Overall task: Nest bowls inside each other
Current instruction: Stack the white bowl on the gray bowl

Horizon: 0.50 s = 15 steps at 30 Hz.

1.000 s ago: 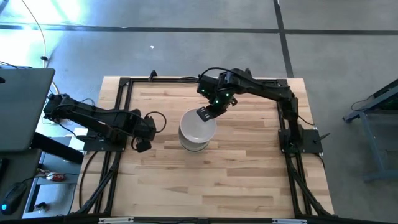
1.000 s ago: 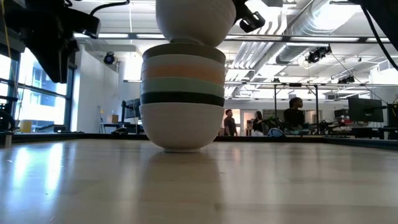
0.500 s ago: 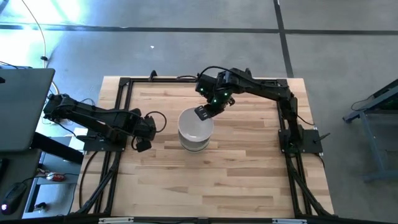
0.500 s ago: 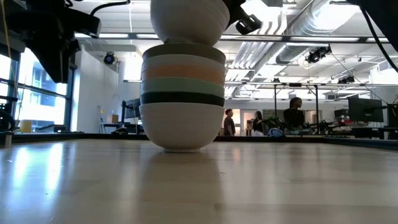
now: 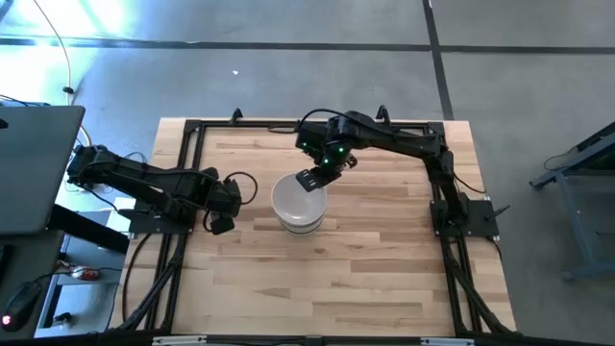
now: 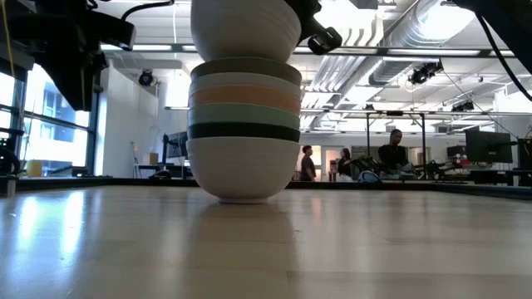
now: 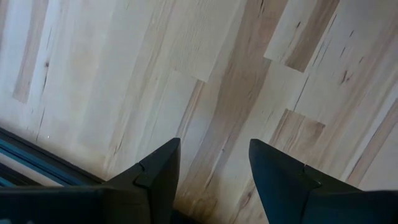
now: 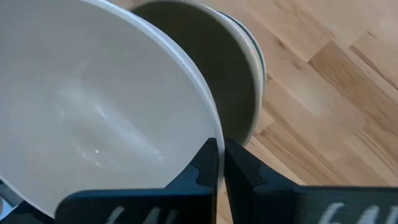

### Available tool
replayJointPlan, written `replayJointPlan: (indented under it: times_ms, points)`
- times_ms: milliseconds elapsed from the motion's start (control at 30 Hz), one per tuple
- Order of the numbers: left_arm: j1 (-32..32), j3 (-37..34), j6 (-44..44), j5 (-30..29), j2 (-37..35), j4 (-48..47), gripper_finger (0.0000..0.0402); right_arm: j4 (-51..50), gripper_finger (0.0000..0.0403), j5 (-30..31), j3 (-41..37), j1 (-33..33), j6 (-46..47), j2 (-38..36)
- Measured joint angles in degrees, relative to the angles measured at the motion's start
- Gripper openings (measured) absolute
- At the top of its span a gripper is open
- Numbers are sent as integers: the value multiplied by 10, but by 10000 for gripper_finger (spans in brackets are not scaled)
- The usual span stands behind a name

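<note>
- Risk of a tilted landing: we see the right gripper pinching the rim of a white bowl above the stack mid-table, offset toward 9 o'clock.
- Released off-centre, it may jam crooked or slide off.
- Left gripper waits at 9 o'clock, fingers apart.

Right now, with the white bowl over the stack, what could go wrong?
1. The right gripper pinches the white bowl by one rim edge only; it could tilt or slip.
2. In the right wrist view the bowl sits off-centre over the stack; released so, it may catch the olive-grey bowl's rim.
3. The stack is tall; a sideways nudge could topple it.
</note>
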Motion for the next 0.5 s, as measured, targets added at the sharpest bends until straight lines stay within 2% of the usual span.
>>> replayJointPlan:
  times_ms: [500]
  points:
    - [0,0,0,0,0,15,181,-23,0,41,0,0,1,2]
